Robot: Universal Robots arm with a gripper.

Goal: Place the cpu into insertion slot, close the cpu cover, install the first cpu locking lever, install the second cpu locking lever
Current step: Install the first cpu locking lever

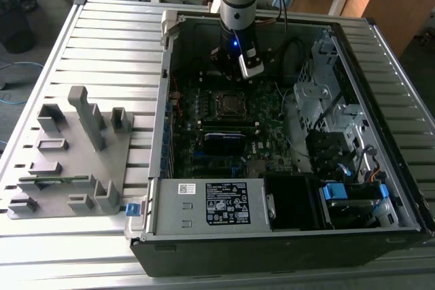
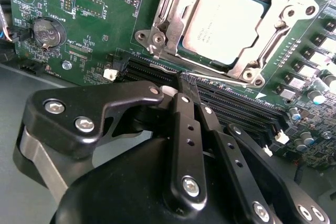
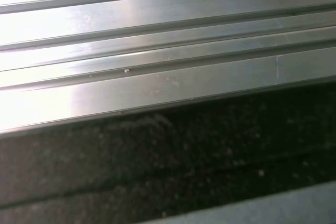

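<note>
In the exterior view the tool (image 1: pixel 249 71) hangs inside the open computer case (image 1: pixel 285 236), at upper centre of the frame, just above the cpu (image 1: pixel 231 104) socket on the motherboard (image 1: pixel 268 123). In the second wrist view its fingers (image 2: pixel 188 129) are pressed together, gripping nothing. The cpu (image 2: pixel 223 22) sits in its slot at upper right, the cpu cover (image 2: pixel 252 61) framing it. The slatted worktop (image 1: pixel 109 45) carries a grey fixture (image 1: pixel 71 161).
</note>
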